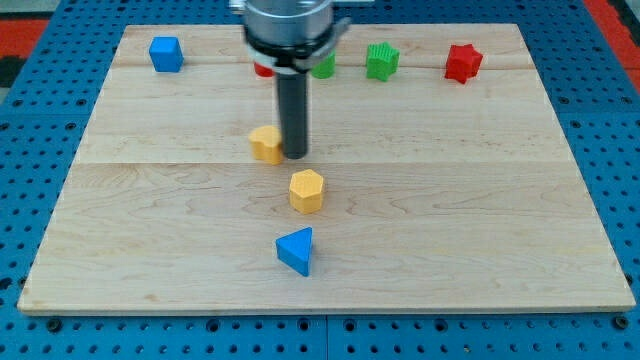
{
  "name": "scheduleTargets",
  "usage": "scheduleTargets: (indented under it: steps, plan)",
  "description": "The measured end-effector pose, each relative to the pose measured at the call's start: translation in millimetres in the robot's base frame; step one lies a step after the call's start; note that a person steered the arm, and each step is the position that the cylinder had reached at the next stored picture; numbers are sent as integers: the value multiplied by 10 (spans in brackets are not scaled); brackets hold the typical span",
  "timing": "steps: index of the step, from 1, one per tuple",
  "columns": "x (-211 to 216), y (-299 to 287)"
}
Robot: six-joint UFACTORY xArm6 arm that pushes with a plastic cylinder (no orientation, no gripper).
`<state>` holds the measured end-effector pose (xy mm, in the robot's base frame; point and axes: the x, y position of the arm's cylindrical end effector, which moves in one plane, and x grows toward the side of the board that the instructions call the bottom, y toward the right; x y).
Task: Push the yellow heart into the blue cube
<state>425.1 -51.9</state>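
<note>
The yellow heart lies near the board's middle, a little left of centre. My tip stands right against the heart's right side, touching or nearly touching it. The blue cube sits at the view's top left, far up and to the left of the heart. The rod rises from the tip to the arm's dark body at the view's top.
A yellow hexagonal block lies just below and right of the tip. A blue triangular block lies lower down. Along the top edge sit a partly hidden red block, a green block, a green star-like block and a red star-like block.
</note>
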Motion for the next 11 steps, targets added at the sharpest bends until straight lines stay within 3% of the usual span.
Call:
scheduleTargets:
  steps: [1, 11]
  plan:
    - [-40, -423]
    - [-152, -1482]
